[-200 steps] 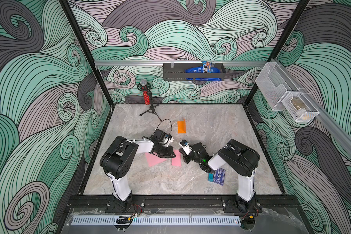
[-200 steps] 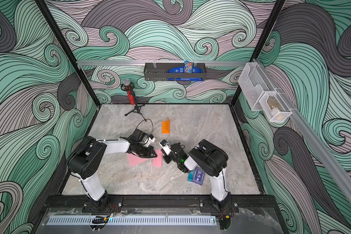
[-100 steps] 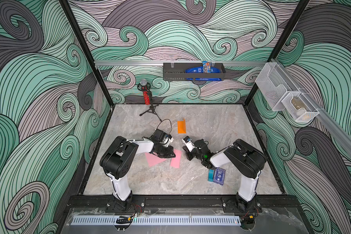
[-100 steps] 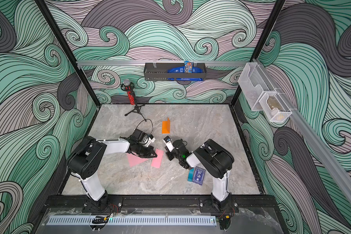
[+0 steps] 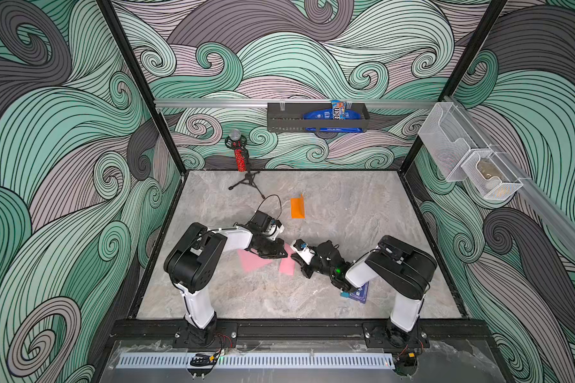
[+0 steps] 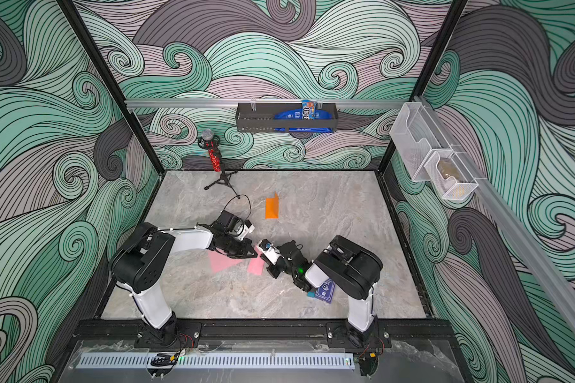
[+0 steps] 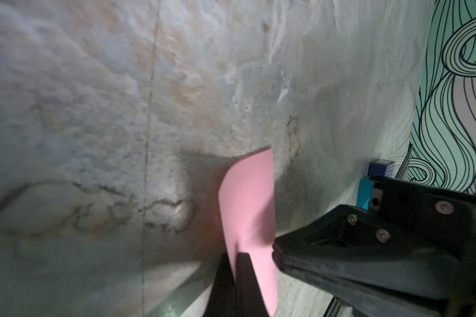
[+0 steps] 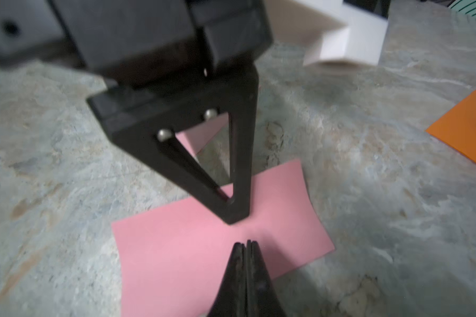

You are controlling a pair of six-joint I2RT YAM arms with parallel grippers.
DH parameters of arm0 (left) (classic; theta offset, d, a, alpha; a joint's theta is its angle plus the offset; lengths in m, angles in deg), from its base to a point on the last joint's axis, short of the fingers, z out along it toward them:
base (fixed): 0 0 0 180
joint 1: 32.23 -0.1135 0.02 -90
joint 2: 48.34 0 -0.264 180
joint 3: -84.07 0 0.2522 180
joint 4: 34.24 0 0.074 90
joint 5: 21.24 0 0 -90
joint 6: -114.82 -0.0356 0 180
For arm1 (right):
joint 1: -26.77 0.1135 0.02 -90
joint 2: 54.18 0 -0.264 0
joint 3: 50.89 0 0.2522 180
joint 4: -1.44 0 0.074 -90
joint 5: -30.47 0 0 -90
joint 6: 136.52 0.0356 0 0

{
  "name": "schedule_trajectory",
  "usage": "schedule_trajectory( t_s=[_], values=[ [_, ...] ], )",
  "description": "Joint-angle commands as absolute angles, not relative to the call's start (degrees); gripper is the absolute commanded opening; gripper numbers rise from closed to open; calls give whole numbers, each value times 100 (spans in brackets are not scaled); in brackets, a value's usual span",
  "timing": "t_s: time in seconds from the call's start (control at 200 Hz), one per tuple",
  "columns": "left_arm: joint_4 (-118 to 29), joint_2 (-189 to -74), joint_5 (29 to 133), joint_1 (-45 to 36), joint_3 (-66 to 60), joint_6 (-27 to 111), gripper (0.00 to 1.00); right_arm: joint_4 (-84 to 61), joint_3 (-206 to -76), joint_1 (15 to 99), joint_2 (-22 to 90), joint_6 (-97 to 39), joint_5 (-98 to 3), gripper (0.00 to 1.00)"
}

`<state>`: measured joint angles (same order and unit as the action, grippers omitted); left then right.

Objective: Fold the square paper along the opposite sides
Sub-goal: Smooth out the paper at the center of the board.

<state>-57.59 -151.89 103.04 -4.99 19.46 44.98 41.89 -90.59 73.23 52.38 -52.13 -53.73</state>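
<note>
Two robot arms: left arm, right arm; two paper sheets: pink paper, orange paper; one tripod microphone; one black wall rack; two white wall bins; one blue card box

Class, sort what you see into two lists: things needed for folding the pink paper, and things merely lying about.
Needed: pink paper, left gripper, right gripper.

Lying about: orange paper, microphone, blue card box, wall basket, clear bins.
</note>
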Motion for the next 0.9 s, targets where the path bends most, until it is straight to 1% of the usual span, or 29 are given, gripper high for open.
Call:
schedule_trajectory(
  t_s=[0.0, 0.245, 0.45, 0.555, 0.685, 0.775, 0.896],
  values=[
    [-6143, -15477, 9738, -504, 1942, 4521, 0, 4111, -8875, 7419, 5280, -5341, -5386, 6],
    [-6206, -15502, 9632, -542, 1907, 4478, 0, 3936, -8597, 7874, 5193, -5417, -5759, 7],
    [-6233, -15352, 9548, -536, 1916, 4451, 0, 3579, -8346, 8157, 4824, -5400, -5901, 8],
    [-6224, -15298, 9557, -535, 1938, 4449, 0, 3613, -8233, 8092, 4423, -5219, -5762, 8],
    [-6222, -15278, 9574, -525, 1951, 4436, 0, 4389, -8214, 7709, 3972, -4874, -5196, 9],
    [-6215, -15276, 9583, -526, 1960, 4442, 0, 4417, -8596, 7590, 4137, -4974, -5067, 8],
    [-6224, -15294, 9570, -527, 1960, 4463, 0, 4297, -9069, 7582, 4749, -5229, -5048, 6]
  ],
)
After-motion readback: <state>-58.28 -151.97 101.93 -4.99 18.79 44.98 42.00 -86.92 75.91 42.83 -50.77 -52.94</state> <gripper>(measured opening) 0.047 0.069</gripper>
